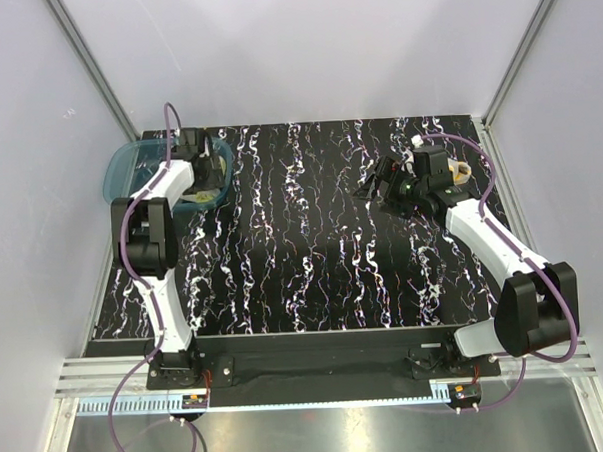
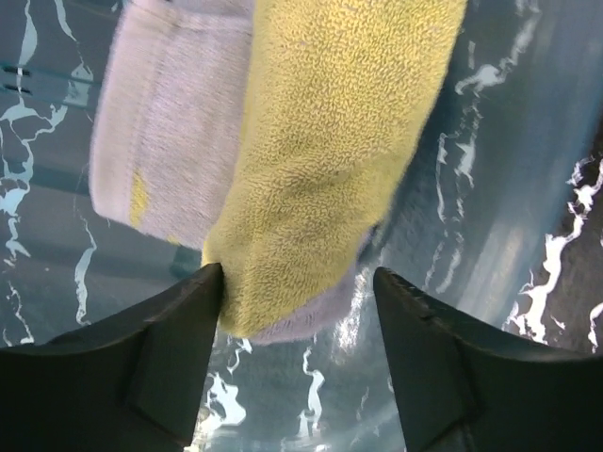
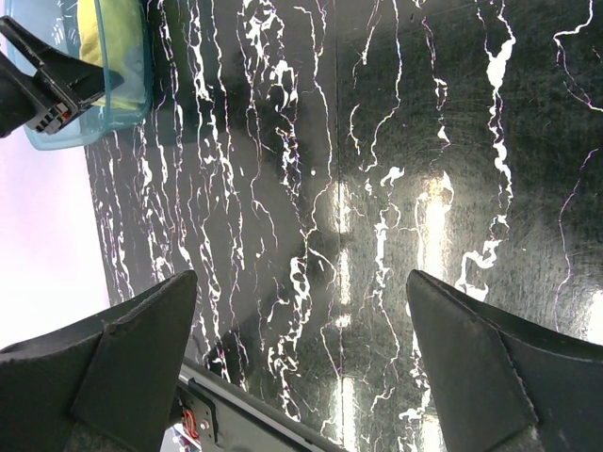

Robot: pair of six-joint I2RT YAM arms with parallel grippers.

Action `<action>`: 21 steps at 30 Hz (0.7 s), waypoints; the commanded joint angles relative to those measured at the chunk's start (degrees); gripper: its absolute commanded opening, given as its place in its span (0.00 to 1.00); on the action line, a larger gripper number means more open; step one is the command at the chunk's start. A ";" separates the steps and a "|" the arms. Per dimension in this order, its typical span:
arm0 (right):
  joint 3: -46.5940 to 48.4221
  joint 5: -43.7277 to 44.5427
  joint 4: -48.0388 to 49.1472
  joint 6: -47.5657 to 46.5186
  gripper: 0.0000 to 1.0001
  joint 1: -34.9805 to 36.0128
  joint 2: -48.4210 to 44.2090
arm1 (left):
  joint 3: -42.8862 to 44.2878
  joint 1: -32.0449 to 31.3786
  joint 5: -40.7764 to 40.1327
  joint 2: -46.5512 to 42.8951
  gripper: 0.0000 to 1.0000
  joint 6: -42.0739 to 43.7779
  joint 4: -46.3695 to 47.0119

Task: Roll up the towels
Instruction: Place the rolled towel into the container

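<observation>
Left jaws open astride yellow towel [image 2: 330, 169] end in teal basin [image 2: 509, 188]; right jaws wide open.

Bright, even light from above fills the overhead view; the white walls [image 1: 304, 56] wash out and the glossy black tabletop [image 1: 313, 256] carries a dull sheen. In the left wrist view the yellow towel [image 2: 330, 160] is smeared by blur, and the left gripper [image 2: 297, 273] is a dark, soft-edged shape. In the right wrist view pale glare streaks run down the tabletop beside the shadowy, unfocused right gripper [image 3: 301, 278].
</observation>
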 commanded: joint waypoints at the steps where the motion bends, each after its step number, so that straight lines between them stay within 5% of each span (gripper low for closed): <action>1: -0.07 -1.59 1.91 -1.12 1.00 -0.51 -1.06 | 2.95 1.68 3.99 0.85 0.72 -0.54 1.68; 8: 0.11 -1.76 1.47 -1.38 1.00 -1.04 -1.24 | 0.14 5.37 17.62 0.77 0.40 -4.22 6.95; 11: 0.90 -1.59 0.68 -1.73 1.00 -1.21 -1.24 | -1.88 6.69 22.02 -0.29 0.04 -7.30 9.85; 12: 1.34 -1.59 0.15 -2.00 1.00 -1.30 -1.15 | -3.02 7.39 24.38 -0.64 0.00 -8.79 11.25; 21: 5.64 -0.62 -4.24 -3.84 1.00 -1.56 -0.97 | -13.83 15.13 47.06 -2.49 0.00 -28.47 32.94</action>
